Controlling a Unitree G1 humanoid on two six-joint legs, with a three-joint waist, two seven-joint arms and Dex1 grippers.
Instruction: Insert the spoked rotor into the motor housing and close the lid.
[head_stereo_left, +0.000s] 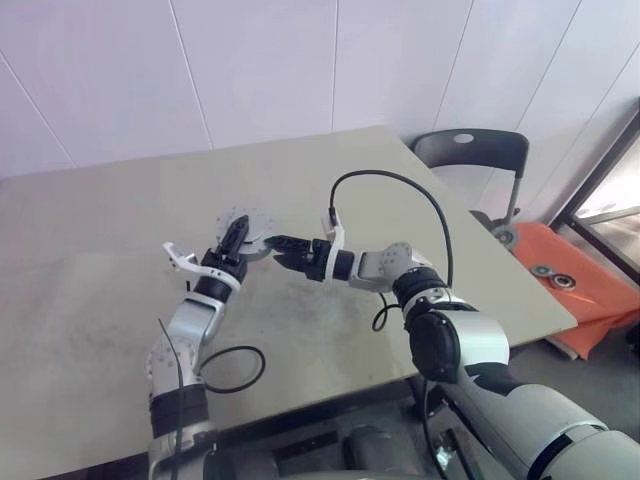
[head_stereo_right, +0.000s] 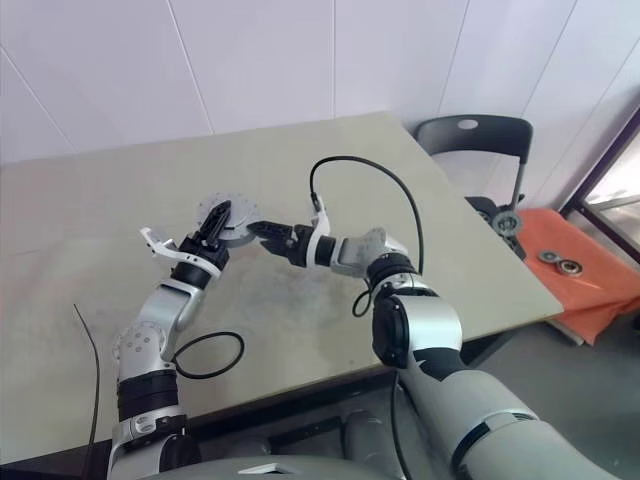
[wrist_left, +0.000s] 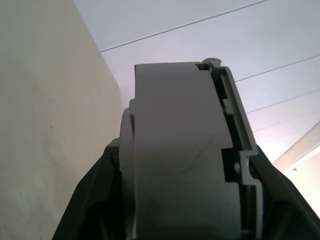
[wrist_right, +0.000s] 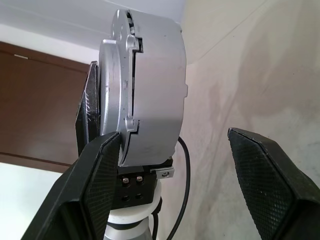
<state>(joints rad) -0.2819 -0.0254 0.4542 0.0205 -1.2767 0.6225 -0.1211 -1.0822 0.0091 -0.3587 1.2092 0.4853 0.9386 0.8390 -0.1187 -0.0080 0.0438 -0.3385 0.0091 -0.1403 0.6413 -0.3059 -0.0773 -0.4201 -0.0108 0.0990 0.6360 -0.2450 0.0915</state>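
My left gripper (head_stereo_left: 236, 232) clamps the motor housing (wrist_right: 145, 90), lid (head_stereo_left: 262, 228) apparently on; my right gripper (head_stereo_left: 283, 250), fingers apart, sits just right.

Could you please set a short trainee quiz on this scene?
1. True or false: the right hand is shut on the motor housing.
2. Which hand holds the motor housing? A: left hand. B: right hand. C: neither.
3. What piece of furniture stands beyond the table's far right corner?
Key: 1 false, its fingers stand apart; 2 A; 3 a chair.
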